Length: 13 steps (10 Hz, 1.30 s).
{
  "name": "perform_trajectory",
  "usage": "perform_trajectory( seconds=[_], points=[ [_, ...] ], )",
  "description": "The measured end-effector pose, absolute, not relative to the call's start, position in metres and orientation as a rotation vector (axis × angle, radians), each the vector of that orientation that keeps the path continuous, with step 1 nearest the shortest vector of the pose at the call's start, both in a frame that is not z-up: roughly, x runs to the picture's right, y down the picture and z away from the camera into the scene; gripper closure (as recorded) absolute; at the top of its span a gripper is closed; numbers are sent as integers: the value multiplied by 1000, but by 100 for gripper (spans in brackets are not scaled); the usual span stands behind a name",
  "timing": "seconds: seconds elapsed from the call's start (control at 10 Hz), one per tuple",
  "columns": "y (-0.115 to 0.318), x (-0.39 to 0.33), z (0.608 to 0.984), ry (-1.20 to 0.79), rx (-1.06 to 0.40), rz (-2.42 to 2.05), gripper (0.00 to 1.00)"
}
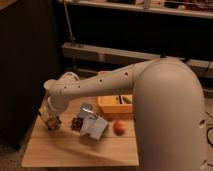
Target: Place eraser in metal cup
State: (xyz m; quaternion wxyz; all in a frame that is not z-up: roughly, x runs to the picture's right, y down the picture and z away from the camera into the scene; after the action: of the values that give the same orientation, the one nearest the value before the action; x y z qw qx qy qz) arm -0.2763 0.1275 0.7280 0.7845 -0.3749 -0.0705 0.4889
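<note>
Gripper (51,122) low over table's (75,150) left end; finger state: cannot tell. Eraser, cup not made out. You should expect eraser light, stiff, grippy: pinch its long sides.

Lighting: dim, warm, yellowish overall. Brightest area: the large white rounded robot arm (150,95), lit from above and in front, shading to grey along its underside. Pale wooden table (75,150): evenly lit, soft short shadows beneath items. Gripper (51,123), at the table's left edge, sits in the arm's shade. Background: dark wall panel at left nearly black; grey metal shelf rail (100,52) catches faint light. Focus: soft throughout, small items smeared. Glare: mild on the arm's top.
</note>
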Motion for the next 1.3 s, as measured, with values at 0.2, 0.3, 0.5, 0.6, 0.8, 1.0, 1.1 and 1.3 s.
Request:
perform_trajectory(
  seconds=[0.2,0.3,0.5,0.6,0.8,1.0,1.1,1.3],
  points=[
    [132,-278,737,-143,-789,1070,100],
    [134,-279,740,-140,-784,1078,100],
    [132,-277,743,-143,-765,1092,100],
    [130,-276,742,-146,-757,1098,100],
    [124,-273,740,-153,-738,1106,100],
    [121,-271,742,-161,-734,1115,100],
    [119,-271,743,-165,-737,1115,96],
    [117,-273,742,-174,-746,1113,78]
  ],
)
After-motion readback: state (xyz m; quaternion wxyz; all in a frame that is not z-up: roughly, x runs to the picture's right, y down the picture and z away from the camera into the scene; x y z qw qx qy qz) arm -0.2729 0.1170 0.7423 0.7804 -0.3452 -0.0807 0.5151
